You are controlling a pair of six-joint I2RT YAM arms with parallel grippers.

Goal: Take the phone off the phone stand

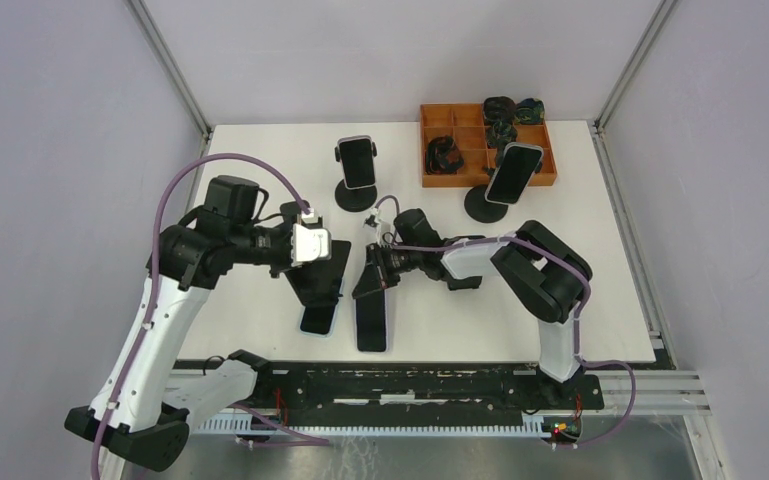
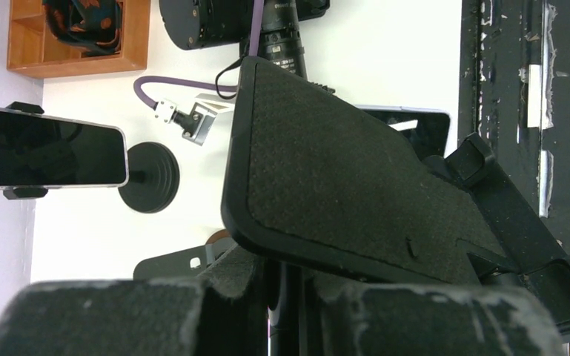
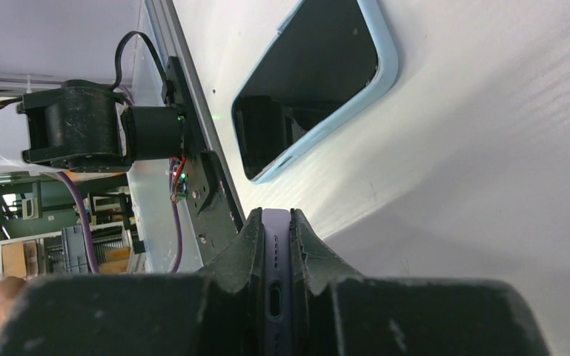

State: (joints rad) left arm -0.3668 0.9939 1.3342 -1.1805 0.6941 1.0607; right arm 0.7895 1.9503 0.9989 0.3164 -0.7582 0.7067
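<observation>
My left gripper point(image 1: 315, 262) point(image 2: 293, 289) is shut on the stem of a black phone stand point(image 1: 322, 280), whose bare textured plate point(image 2: 341, 185) fills the left wrist view. It holds no phone. My right gripper point(image 1: 378, 268) point(image 3: 276, 230) is shut on the end of a purple-cased phone point(image 3: 276, 297). That phone point(image 1: 371, 322) hangs down toward the table's front edge, just right of the stand. A light-blue-cased phone point(image 1: 320, 320) point(image 3: 315, 81) lies flat on the table under the stand's lower end.
Two more black stands at the back each hold a phone, one at centre point(image 1: 357, 163) point(image 2: 48, 156) and one at the right point(image 1: 513, 172). An orange compartment tray point(image 1: 440, 122) with dark items stands at the back right. The table's front edge point(image 1: 420, 358) is close.
</observation>
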